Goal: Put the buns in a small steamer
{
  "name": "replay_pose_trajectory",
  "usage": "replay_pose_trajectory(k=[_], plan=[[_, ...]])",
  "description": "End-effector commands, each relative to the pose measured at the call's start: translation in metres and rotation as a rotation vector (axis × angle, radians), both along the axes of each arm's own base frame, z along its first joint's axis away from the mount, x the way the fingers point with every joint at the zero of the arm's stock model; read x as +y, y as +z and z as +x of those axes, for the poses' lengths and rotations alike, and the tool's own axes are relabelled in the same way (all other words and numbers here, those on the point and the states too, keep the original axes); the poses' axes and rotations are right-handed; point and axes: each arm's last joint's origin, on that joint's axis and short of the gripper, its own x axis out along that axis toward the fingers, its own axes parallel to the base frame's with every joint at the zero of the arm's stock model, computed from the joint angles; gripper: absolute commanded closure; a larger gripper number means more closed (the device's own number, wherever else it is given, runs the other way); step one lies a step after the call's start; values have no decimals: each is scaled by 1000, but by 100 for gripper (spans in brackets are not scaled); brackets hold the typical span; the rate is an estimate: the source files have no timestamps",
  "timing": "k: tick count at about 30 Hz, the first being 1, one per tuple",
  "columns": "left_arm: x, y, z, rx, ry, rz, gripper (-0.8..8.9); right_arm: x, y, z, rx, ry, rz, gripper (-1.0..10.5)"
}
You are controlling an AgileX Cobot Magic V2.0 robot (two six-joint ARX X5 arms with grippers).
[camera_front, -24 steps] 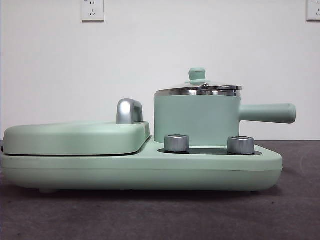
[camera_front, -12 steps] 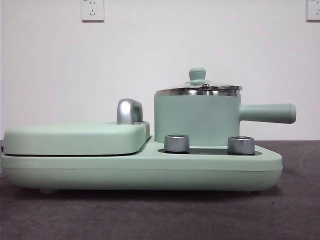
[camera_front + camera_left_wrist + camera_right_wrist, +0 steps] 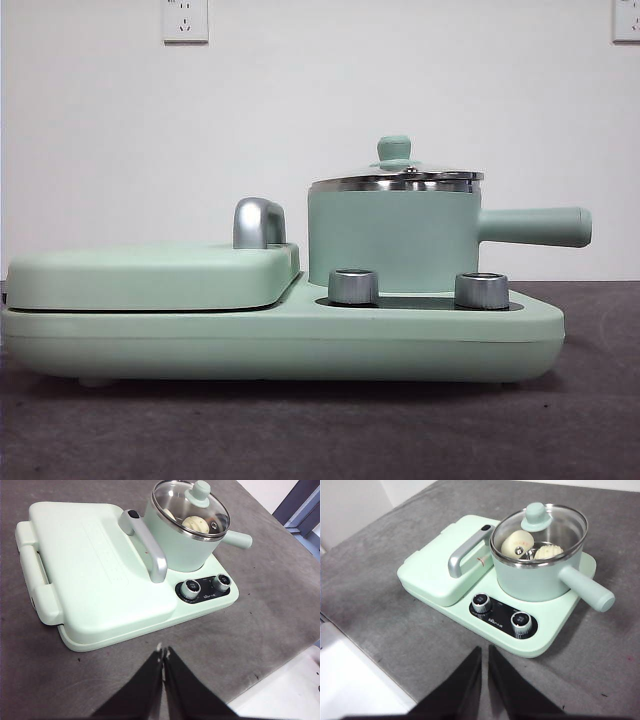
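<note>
Both buns sit inside the lidded small steamer. The left hand and right hand hover clenched, empty, above the tabletop.

Small steamer: matt mint-green body, smooth, with a polished steel rim and a clear, glossy glass lid. Griddle lid: same matt green finish, apparently plastic; its handle is bright chrome. Control knobs: brushed metal. Buns: pale, dull, dough-like skin. Tabletop: grey, rough, cloth-like texture. Fingers: black, matt.
</note>
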Motion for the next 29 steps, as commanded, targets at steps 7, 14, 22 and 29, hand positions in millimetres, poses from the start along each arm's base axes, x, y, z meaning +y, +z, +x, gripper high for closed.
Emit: replay_pose_trajectory(k=[7,14,22,29], plan=[[-1,-2,4,-23,49,-22,807,0,5,0,-33,10,15,927],[4,-30,28,-159,308,1,807,0,5,0,-33,10,15,927],[18,-95,55,-322,521,111,807,0,5,0,-33,10,15,927],[23,-141,59,-305,576,139,807,0,5,0,-33,10,15,927]])
